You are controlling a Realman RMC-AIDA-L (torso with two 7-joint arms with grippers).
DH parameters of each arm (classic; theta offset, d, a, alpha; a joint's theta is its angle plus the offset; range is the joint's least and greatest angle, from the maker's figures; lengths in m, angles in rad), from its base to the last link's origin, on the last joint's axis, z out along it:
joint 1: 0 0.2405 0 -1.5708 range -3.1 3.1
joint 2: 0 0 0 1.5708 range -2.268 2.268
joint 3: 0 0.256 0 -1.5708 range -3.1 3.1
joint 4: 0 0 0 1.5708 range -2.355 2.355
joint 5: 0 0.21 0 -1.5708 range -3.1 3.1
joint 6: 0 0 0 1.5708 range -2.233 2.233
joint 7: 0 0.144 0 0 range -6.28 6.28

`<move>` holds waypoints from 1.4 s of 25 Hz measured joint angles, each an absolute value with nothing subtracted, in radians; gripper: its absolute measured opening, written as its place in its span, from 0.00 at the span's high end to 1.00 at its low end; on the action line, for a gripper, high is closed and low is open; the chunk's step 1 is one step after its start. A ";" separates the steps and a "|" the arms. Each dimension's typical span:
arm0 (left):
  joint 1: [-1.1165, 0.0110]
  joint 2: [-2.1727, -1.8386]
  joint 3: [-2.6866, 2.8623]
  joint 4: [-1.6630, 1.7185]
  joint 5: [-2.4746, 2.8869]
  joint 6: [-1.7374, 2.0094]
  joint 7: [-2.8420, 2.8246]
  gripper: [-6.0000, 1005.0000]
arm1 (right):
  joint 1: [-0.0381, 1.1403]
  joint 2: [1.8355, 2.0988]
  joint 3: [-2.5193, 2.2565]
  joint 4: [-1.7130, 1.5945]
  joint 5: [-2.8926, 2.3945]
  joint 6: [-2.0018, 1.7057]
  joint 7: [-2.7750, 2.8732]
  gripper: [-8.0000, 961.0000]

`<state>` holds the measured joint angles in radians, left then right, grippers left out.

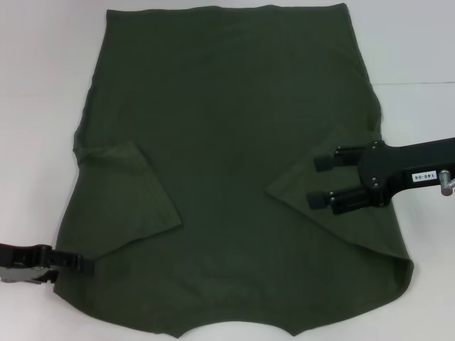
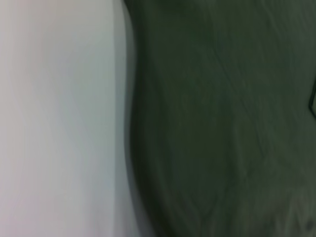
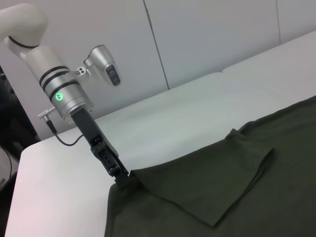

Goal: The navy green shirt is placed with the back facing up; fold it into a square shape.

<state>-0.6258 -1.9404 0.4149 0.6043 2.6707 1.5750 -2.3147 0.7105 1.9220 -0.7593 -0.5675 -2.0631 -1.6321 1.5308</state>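
Hovering over the navy green shirt [image 1: 234,156], my right gripper [image 1: 321,182] was spread; my left gripper [image 1: 84,264] was closing on its edge.

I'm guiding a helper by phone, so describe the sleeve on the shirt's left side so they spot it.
On the white table lies the navy green shirt. Near its left edge, the left sleeve is folded inward, a flat flap; unlike the right sleeve, no gripper hangs over it.
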 joint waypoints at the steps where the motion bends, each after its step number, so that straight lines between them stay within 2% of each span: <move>1: -0.626 -1.940 0.417 0.604 2.671 1.575 -2.315 0.21 | 0.710 1.922 -0.759 -0.567 -2.063 -1.632 1.531 0.05; 25: -0.628 -1.941 0.446 0.604 2.686 1.548 -2.337 0.60 | 0.715 1.924 -0.759 -0.568 -2.063 -1.620 1.531 0.05; 33: -0.629 -1.943 0.468 0.605 2.695 1.531 -2.347 0.62 | 0.716 1.928 -0.759 -0.568 -2.063 -1.613 1.522 0.05; 35: -0.630 -1.943 0.467 0.606 2.695 1.532 -2.351 0.66 | 0.717 1.929 -0.759 -0.567 -2.067 -1.609 1.520 0.05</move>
